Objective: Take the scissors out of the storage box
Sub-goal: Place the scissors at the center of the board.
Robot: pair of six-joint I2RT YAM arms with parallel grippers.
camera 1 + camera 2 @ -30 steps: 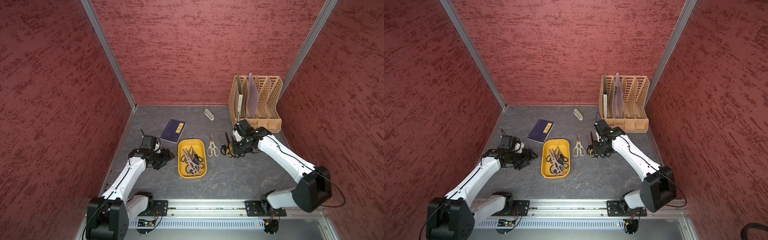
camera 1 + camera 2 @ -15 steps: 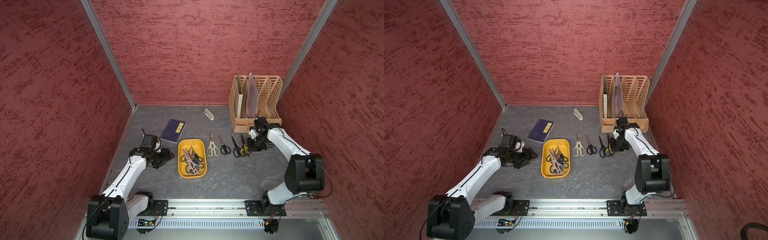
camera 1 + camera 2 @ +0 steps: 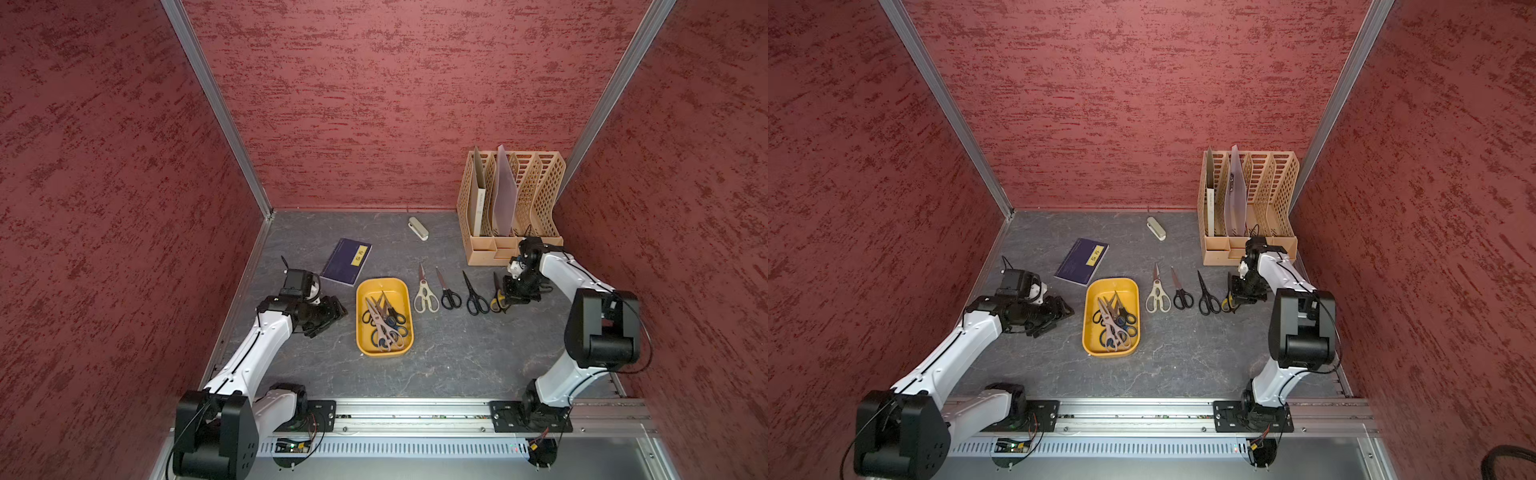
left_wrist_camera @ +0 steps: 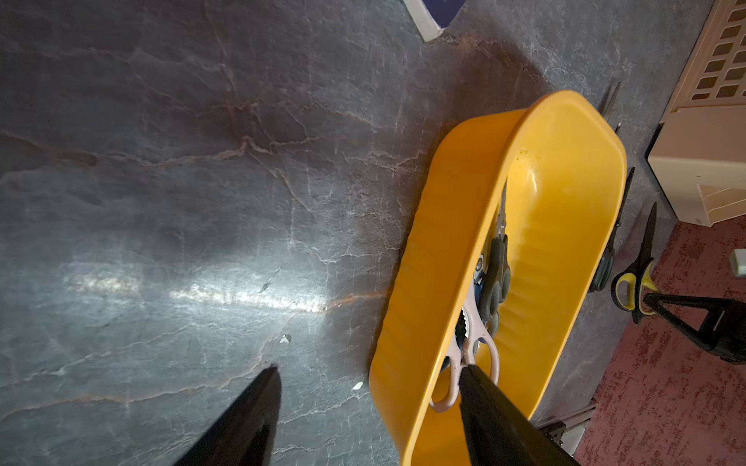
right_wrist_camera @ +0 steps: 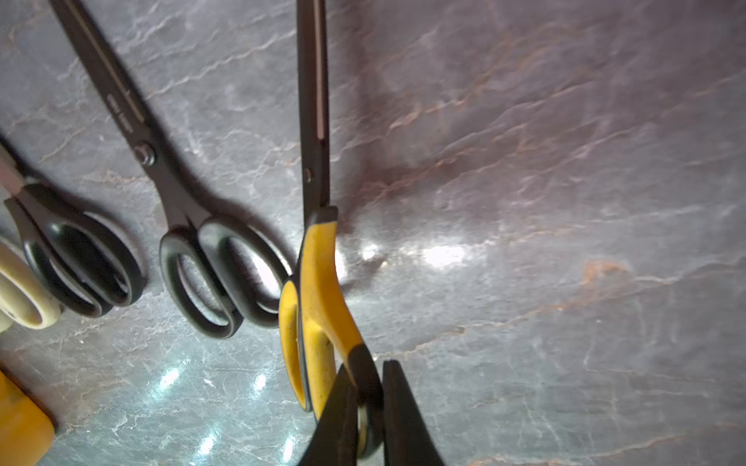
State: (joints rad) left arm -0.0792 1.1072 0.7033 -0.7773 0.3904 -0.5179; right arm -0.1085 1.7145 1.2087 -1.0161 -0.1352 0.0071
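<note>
The yellow storage box (image 3: 384, 286) (image 3: 1113, 284) sits mid-table with several scissors (image 3: 384, 322) (image 3: 1115, 322) piled in it. To its right lie cream-handled scissors (image 3: 424, 291) and two black-handled pairs (image 3: 446, 291) (image 3: 473, 295) in a row. At the row's right end my right gripper (image 3: 509, 296) (image 5: 369, 375) is shut on the handle of yellow-and-black-handled scissors (image 3: 496, 297) (image 5: 319, 282), which are turned on edge low over the table. My left gripper (image 3: 332, 311) (image 4: 369, 369) is open and empty just left of the box (image 4: 436, 262).
A tall beige lattice file organizer (image 3: 511, 199) stands at the back right, close behind my right arm. A small stapler (image 3: 417, 228) and a dark-blue notebook (image 3: 347, 262) lie behind the box. Red walls close in both sides.
My right gripper has carried the yellow-and-black-handled scissors rightwards to the right end of the row, uncovering the two black pairs. The left arm has hardly moved.
</note>
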